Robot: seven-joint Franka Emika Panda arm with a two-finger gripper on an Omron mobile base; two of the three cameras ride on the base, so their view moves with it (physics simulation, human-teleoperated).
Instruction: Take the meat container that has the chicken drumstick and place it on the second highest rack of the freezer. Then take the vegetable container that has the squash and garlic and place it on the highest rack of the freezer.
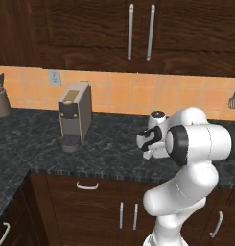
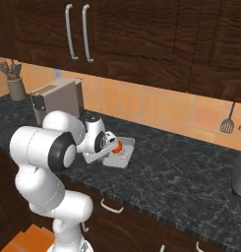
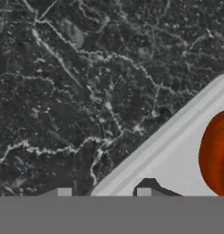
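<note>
The vegetable container (image 2: pixel 125 158), a shallow grey tray, lies on the dark marble counter (image 2: pixel 181 172) in the right base view. The round orange-red squash (image 2: pixel 118 145) sits inside it. My gripper (image 2: pixel 113 144) reaches down onto the tray's left edge. In the hand view the tray (image 3: pixel 177 155) runs diagonally, and the squash (image 3: pixel 216 155) is at the right edge. My gripper (image 3: pixel 103 192) straddles the tray's rim, one finger outside and one inside, with gaps still showing. The garlic is hidden. The meat container, the chicken drumstick and the freezer are out of view.
A grey coffee machine (image 1: pixel 75 115) stands on the counter left of the arm. A utensil holder (image 1: pixel 0 103) sits at the far left. A spatula (image 2: pixel 227 123) hangs on the tiled wall. A grey vessel (image 2: pixel 240 172) stands at the far right. Dark cabinets hang overhead.
</note>
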